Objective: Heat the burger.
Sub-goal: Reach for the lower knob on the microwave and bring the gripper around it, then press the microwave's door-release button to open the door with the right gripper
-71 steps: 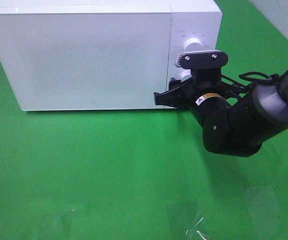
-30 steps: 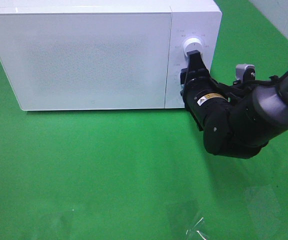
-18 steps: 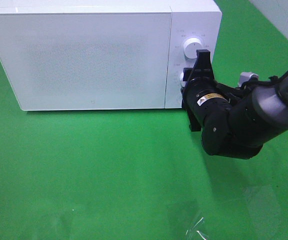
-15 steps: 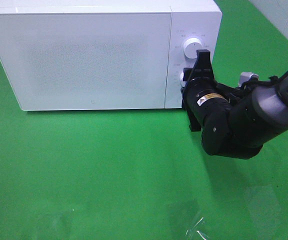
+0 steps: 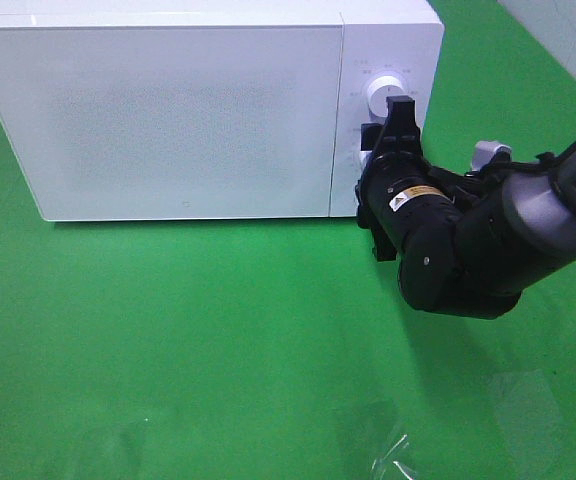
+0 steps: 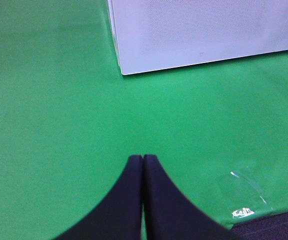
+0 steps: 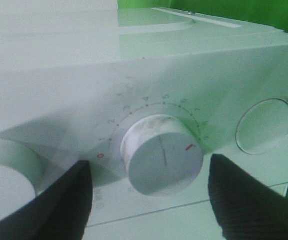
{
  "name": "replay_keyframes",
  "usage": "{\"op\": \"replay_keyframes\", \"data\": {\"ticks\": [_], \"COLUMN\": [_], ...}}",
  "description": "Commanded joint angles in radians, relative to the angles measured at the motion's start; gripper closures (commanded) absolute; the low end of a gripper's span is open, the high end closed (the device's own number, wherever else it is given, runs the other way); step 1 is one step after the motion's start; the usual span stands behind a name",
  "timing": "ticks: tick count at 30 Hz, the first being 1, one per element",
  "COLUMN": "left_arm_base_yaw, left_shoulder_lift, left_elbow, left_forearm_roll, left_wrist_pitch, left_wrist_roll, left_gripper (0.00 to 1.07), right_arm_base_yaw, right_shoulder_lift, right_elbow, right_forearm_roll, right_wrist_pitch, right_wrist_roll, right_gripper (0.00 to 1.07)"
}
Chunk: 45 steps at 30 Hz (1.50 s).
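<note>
The right gripper (image 7: 151, 172) stands open with a finger on either side of the timer dial (image 7: 160, 159), not visibly touching it, on the front of the white microwave (image 5: 188, 110), whose door is closed. The left gripper (image 6: 143, 167) is closed on nothing above the green worktop (image 5: 168, 330). The burger shows in no view, so it is probably behind that door; should it need lifting out, I judge it light, soft and loosely stacked with a slick bun, best pinched gently low across its sides so the layers neither squash nor slide.
</note>
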Motion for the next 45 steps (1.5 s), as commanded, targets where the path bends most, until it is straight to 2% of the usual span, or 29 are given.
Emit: {"op": "replay_keyframes", "data": {"ticks": [1, 4, 6, 7, 8, 9, 10, 11, 12, 15, 17, 18, 19, 22, 23, 26, 27, 28, 29, 30, 32, 35, 36, 39, 40, 43, 45], "left_arm_base_yaw": [0.002, 0.002, 0.002, 0.002, 0.002, 0.002, 0.002, 0.002, 0.002, 0.002, 0.002, 0.002, 0.002, 0.002, 0.002, 0.002, 0.002, 0.002, 0.002, 0.002, 0.002, 0.002, 0.002, 0.002, 0.002, 0.002, 0.002], "left_shoulder_lift": [-0.020, -0.020, -0.020, -0.020, -0.020, -0.020, -0.020, -0.020, -0.020, -0.020, -0.020, -0.020, -0.020, -0.020, -0.020, -0.020, -0.020, -0.020, -0.021, -0.021, -0.021, -0.021, -0.021, -0.021, -0.021, -0.021, -0.021], "left_elbow": [0.002, 0.002, 0.002, 0.002, 0.002, 0.002, 0.002, 0.002, 0.002, 0.002, 0.002, 0.002, 0.002, 0.002, 0.002, 0.002, 0.002, 0.002, 0.002, 0.002, 0.002, 0.002, 0.002, 0.002, 0.002, 0.002, 0.002], "left_forearm_roll": [0.000, 0.000, 0.000, 0.000, 0.000, 0.000, 0.000, 0.000, 0.000, 0.000, 0.000, 0.000, 0.000, 0.000, 0.000, 0.000, 0.000, 0.000, 0.000, 0.000, 0.000, 0.000, 0.000, 0.000, 0.000, 0.000, 0.000], "left_wrist_pitch": [-0.015, -0.015, -0.015, -0.015, -0.015, -0.015, -0.015, -0.015, -0.015, -0.015, -0.015, -0.015, -0.015, -0.015, -0.015, -0.015, -0.015, -0.015, -0.015, -0.015, -0.015, -0.015, -0.015, -0.015, -0.015, -0.015, -0.015], "left_wrist_roll": [-0.001, -0.001, -0.001, -0.001, -0.001, -0.001, -0.001, -0.001, -0.001, -0.001, -0.001, -0.001, -0.001, -0.001, -0.001, -0.001, -0.001, -0.001, -0.001, -0.001, -0.001, -0.001, -0.001, -0.001, -0.001, -0.001, -0.001], "left_gripper": [1.07, 1.07, 1.07, 1.07, 1.07, 1.07, 1.07, 1.07, 1.07, 1.07, 1.07, 1.07, 1.07, 1.07, 1.07, 1.07, 1.07, 1.07, 1.07, 1.07, 1.07, 1.07, 1.07, 1.07, 1.07, 1.07, 1.07], "right_arm_base_yaw": [-0.007, -0.007, -0.007, -0.007, -0.007, -0.007, -0.007, -0.007, -0.007, -0.007, -0.007, -0.007, -0.007, -0.007, -0.009, -0.025, -0.061, -0.061, -0.111, -0.111, -0.201, -0.223, -0.265, -0.300, -0.334, -0.368, -0.456], "right_shoulder_lift": [-0.020, -0.032, -0.090, -0.090, -0.127, -0.127, -0.164, -0.164, -0.206, -0.228, -0.323, -0.323, -0.379, -0.428, -0.479, -0.520, -0.554, -0.554, -0.581, -0.581, -0.618, -0.628, -0.642, -0.658, -0.674, -0.691, -0.719], "right_elbow": [-0.010, 0.000, 0.023, 0.023, 0.027, 0.027, 0.027, 0.027, 0.027, 0.027, 0.027, 0.027, 0.027, 0.027, 0.027, 0.021, 0.006, 0.006, -0.017, -0.017, -0.066, -0.077, -0.095, -0.111, -0.126, -0.129, -0.129], "right_forearm_roll": [-0.042, -0.051, -0.067, -0.067, -0.067, -0.067, -0.066, -0.066, -0.065, -0.065, -0.066, -0.066, -0.066, -0.063, -0.062, -0.063, -0.067, -0.067, -0.087, -0.087, -0.208, -0.247, -0.311, -0.374, -0.441, -0.501, -0.567], "right_wrist_pitch": [0.027, 0.055, 0.146, 0.146, 0.219, 0.219, 0.301, 0.301, 0.366, 0.399, 0.549, 0.549, 0.647, 0.728, 0.816, 0.911, 1.046, 1.046, 1.194, 1.194, 1.422, 1.471, 1.542, 1.605, 1.668, 1.732, 1.814], "right_wrist_roll": [-0.063, -0.116, -0.343, -0.343, -0.500, -0.500, -0.657, -0.657, -0.816, -0.907, -1.250, -1.250, -1.413, -1.512, -1.597, -1.643, -1.647, -1.647, -1.646, -1.646, -1.621, -1.606, -1.561, -1.504, -1.443, -1.376, -1.228], "right_gripper": [0.40, 0.41, 0.42, 0.42, 0.42, 0.42, 0.42, 0.42, 0.43, 0.43, 0.43, 0.43, 0.43, 0.43, 0.43, 0.43, 0.43, 0.43, 0.43, 0.43, 0.43, 0.43, 0.43, 0.43, 0.43, 0.43, 0.43]}}
